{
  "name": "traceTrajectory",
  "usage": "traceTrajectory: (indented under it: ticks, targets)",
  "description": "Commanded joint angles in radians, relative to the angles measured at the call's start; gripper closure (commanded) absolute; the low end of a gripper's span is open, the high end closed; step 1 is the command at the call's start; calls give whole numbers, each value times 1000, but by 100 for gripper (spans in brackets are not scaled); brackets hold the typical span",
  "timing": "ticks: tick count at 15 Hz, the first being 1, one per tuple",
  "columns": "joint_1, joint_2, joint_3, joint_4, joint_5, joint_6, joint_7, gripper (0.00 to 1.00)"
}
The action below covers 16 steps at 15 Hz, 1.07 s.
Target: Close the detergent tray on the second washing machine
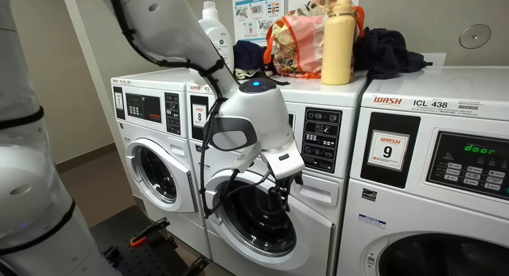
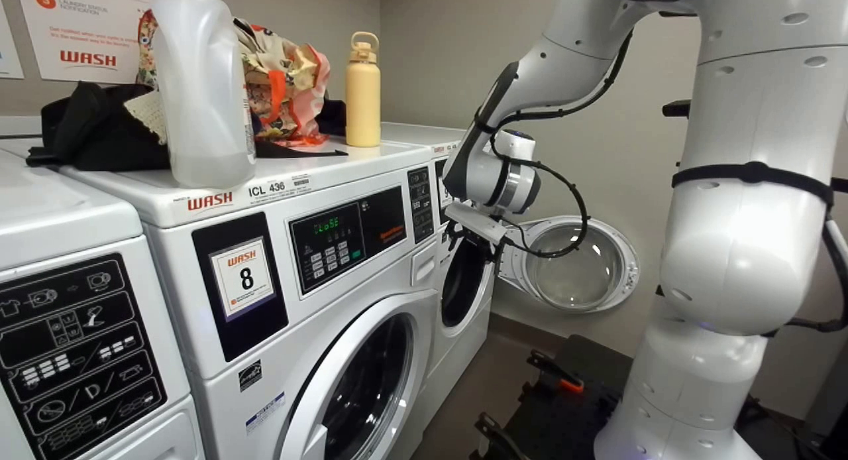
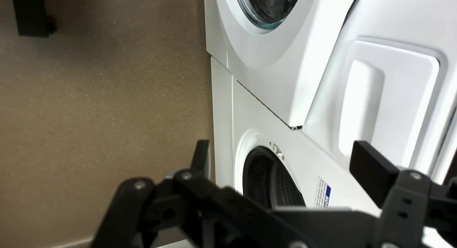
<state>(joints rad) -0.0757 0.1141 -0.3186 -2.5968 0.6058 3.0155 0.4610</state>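
Detergent tray [image 3: 391,98] looks closed on WASH washer "8" [image 2: 311,327].

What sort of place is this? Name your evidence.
Probably a shared laundry room: numbered front-load washers stand side by side, a likely detergent bottle sits on top, and a WASH poster hangs behind.

brown floor [image 3: 135,98] carries washer 7 [image 1: 163,129], washer 8 [image 2: 318,321], washer 9 [image 1: 413,200] in a row. worktop [image 1: 306,88], white top of washer 8: detergent bottle [image 2: 202,102] upright, yellow flask [image 1: 337,49] upright, pink floral bag [image 1: 308,43] just beside flask, dark fabric [image 2: 106,134] near bottle. dark garment [image 1: 385,51] on washer 9.
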Motion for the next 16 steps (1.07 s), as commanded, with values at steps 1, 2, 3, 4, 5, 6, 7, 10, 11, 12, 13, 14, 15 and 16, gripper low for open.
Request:
traceTrajectory:
  ticks: [1,2,3,4,5,6,7,10,11,12,13,14,15,16]
  targets:
    - [69,-123,-85,-111,-241,69,136,0]
    - [73,-136,-102,-120,-318,84,172,0]
    - [71,-153,-114,-125,-393,90,205,0]
    - [63,-164,-125,-125,-473,94,244,0]
    - [48,-178,-130,-122,-553,90,280,0]
    - [31,-196,-131,-116,-634,77,320,0]
    - [8,-213,-128,-107,-724,64,369,0]
    - [-78,-329,-73,-99,-959,-32,498,0]
    - [-96,-377,-48,-105,-1011,-73,530,0]
    - [-96,-429,-30,-116,-1030,-118,541,0]
    - [-96,-471,-12,-121,-1042,-159,552,0]
    - [-90,-508,2,-123,-1040,-199,551,0]
    - [-171,-535,115,-127,-944,-227,483,0]
    - [-174,-564,140,-126,-919,-260,477,0]
